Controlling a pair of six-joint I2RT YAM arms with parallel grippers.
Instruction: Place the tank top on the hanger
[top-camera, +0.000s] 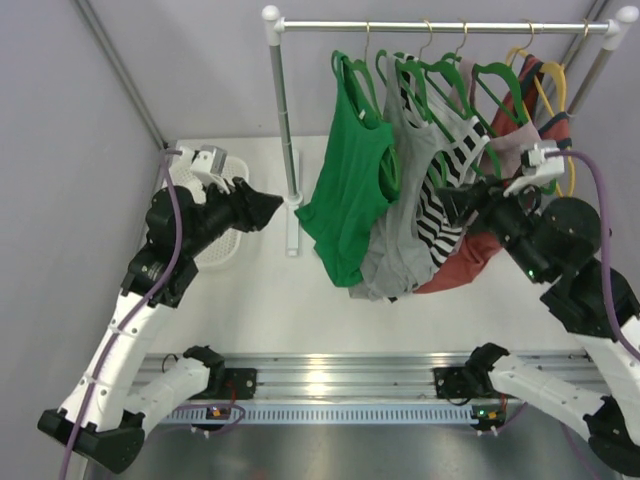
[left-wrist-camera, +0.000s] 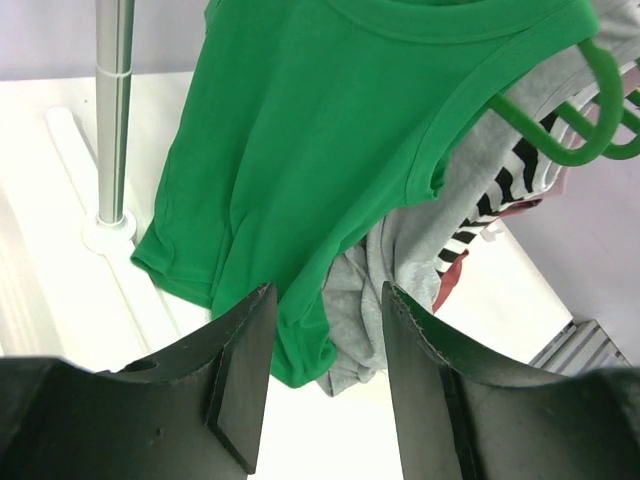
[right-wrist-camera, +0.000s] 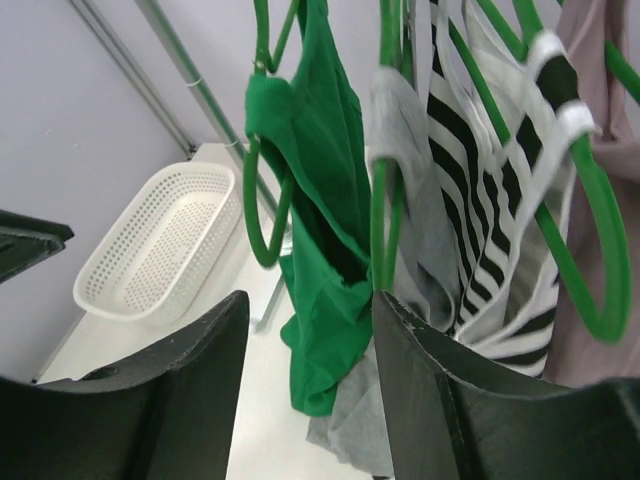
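Note:
The green tank top (top-camera: 350, 190) hangs on a thin green hanger (top-camera: 352, 80) at the left end of the rail, its hem near the table. It also shows in the left wrist view (left-wrist-camera: 310, 150) and the right wrist view (right-wrist-camera: 330, 260), where the hanger's end (right-wrist-camera: 262, 210) sticks out. My left gripper (top-camera: 272, 207) is open and empty, just left of the top. My right gripper (top-camera: 452, 203) is open and empty, among the clothes to the right.
A grey top (top-camera: 400, 240), a striped top (top-camera: 445, 190) and a red-brown garment (top-camera: 470, 260) hang on green hangers beside it. Yellow hangers (top-camera: 548, 90) hang far right. The rack's post (top-camera: 284, 140) stands left of the top. A white basket (right-wrist-camera: 160, 245) lies at the left.

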